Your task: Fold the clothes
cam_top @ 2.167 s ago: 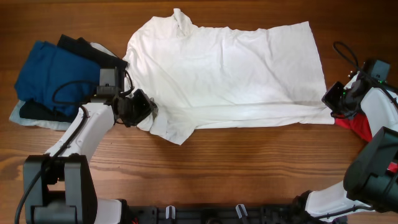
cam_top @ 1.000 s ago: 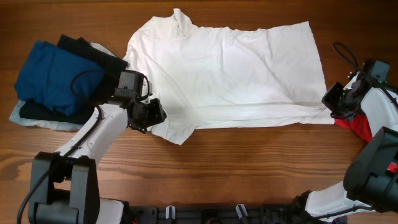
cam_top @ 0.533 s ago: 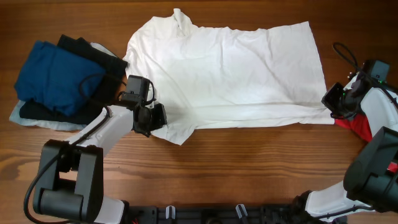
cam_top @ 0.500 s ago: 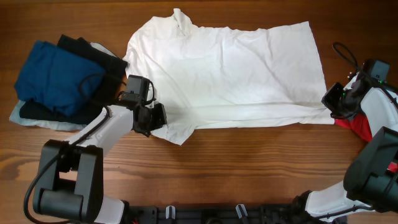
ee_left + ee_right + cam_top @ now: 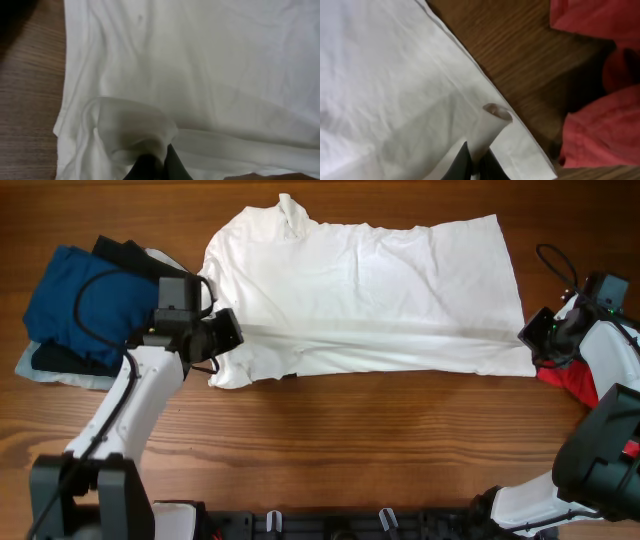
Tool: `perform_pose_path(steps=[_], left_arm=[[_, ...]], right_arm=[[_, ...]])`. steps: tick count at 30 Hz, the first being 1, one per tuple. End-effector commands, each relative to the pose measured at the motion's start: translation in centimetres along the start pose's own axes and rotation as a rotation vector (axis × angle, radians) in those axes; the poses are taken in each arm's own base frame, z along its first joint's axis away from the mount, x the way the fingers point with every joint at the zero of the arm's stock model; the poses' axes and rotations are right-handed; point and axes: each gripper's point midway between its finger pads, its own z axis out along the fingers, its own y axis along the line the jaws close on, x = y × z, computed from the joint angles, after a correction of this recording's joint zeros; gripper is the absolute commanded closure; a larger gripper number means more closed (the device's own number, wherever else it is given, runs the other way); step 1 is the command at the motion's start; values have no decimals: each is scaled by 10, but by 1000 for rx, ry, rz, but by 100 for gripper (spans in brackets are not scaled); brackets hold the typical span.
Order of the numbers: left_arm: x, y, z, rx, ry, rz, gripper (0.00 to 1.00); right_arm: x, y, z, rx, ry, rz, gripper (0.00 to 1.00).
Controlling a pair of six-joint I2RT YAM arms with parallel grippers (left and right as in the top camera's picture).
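A large white T-shirt (image 5: 370, 290) lies spread on the wooden table, plain side up, its near edge folded over in a long strip. My left gripper (image 5: 228, 332) is shut on the shirt's left sleeve fold (image 5: 135, 125); the fabric bunches up over its fingers (image 5: 159, 167). My right gripper (image 5: 532, 340) is shut on the shirt's near right hem corner (image 5: 492, 117), which is lifted between its fingers (image 5: 476, 162). A red garment (image 5: 572, 380) lies just right of it and shows in the right wrist view (image 5: 600, 130).
A pile of blue (image 5: 80, 300), black (image 5: 135, 258) and pale garments (image 5: 60, 375) sits at the far left, beside my left arm. A black cable (image 5: 555, 265) loops at the right edge.
My left gripper has lifted and pulled the sleeve back to the left and away, so the hanging lower-left flap is now drawn in along the near edge. The right gripper has held still.
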Motion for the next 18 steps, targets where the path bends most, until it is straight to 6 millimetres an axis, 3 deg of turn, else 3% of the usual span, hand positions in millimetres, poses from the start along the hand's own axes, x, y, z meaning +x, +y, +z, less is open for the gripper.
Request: perform_pose_path(steps=[1, 8, 13, 18], left_arm=[[-3, 18, 10, -54, 5, -51, 95], [-6, 18, 20, -51, 1, -51, 95], [-15, 14, 20, -34, -37, -41, 95], [-13, 16, 25, -40, -24, -45, 94]], right_arm=[[-2, 7, 4, -24, -6, -1, 96], [-5, 33, 7, -37, -47, -98, 96], [-8, 29, 7, 43, -80, -120, 96], [-12, 26, 7, 59, -99, -107, 96]])
